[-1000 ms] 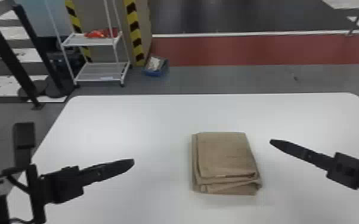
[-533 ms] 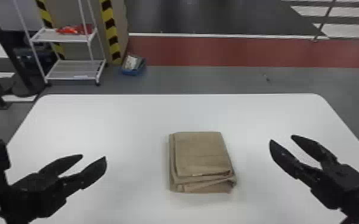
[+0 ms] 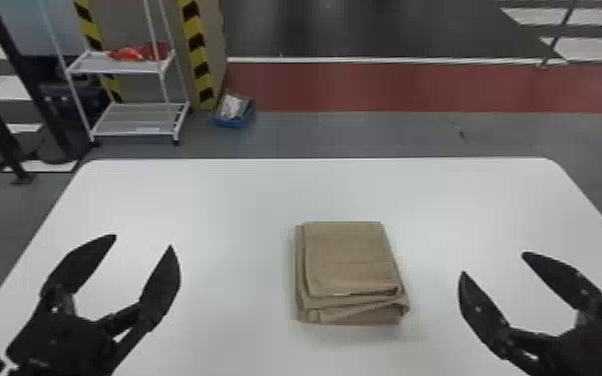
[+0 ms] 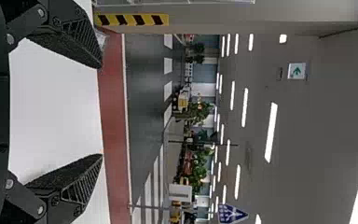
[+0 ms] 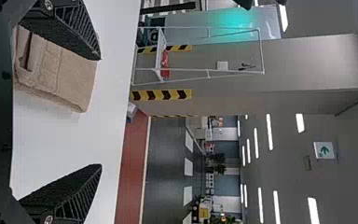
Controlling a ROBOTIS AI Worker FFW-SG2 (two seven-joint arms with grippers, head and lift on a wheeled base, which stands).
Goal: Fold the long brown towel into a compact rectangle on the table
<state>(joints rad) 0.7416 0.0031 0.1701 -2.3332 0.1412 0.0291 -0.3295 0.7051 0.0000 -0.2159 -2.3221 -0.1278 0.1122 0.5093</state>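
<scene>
Towel (image 3: 347, 257), brown and already folded into a compact block, lies on the white worktop (image 3: 245, 200), which spans most of the lower frame in the head view; the block sits just right of centre, below the middle. The left pincer (image 3: 143, 241) is at the lower left and the right pincer (image 3: 493, 263) at the lower right, each spread wide with nothing between its fingers, both apart from the cloth. The cloth should handle as light, soft and floppy, not fragile or slippery, though its layers could slide over one another. If it needs tidying, I would pinch all the layers together at the left or right side, or press lightly from above. Its outline is near square; allowing for the slanted view, I judge the long axis to run up and down the frame, tilting slightly towards the lower right. The stacked, slightly uneven layer edges face the bottom of the frame, and a thin strip of lower layer peeks out on the left. The folding looks all but done.
</scene>
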